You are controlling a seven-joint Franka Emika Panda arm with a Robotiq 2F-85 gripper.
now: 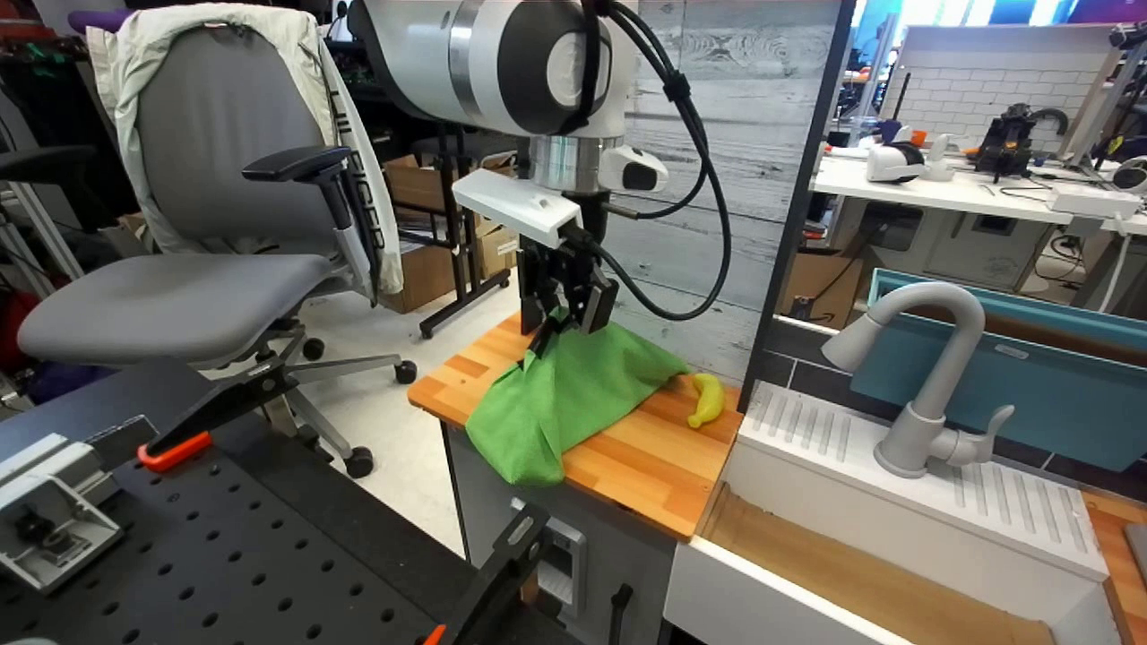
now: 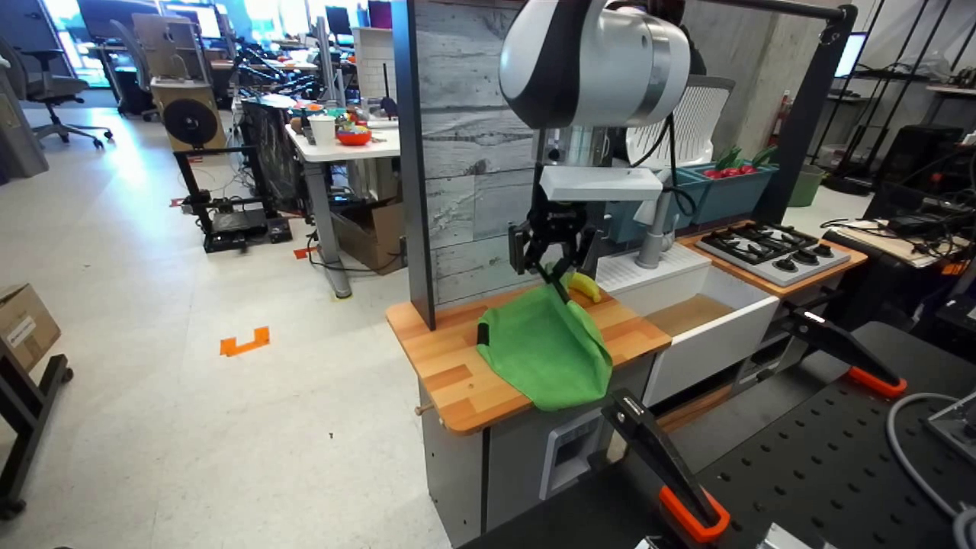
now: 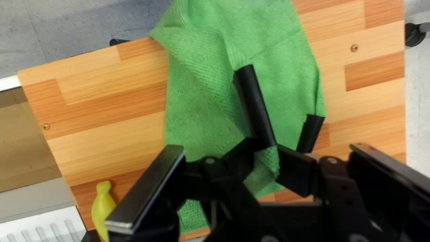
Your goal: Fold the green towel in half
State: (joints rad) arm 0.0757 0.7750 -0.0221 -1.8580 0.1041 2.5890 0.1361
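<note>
Green, limp and probably light, the towel (image 2: 545, 351) is best pinched at its raised black strip (image 3: 254, 104), where the gripper (image 3: 268, 161) has its jaws closed on it, the rest sagging onto the wooden counter (image 2: 450, 374) and over its edge, near a yellow banana (image 1: 708, 401).

No whole word can be read: dark lettering (image 1: 374, 231) runs down the off-white cloth garment (image 1: 381, 210) on the grey office chair (image 1: 228, 148), and the white label (image 2: 21, 332) on the brown cardboard box (image 2: 38, 345) is too small.
</note>
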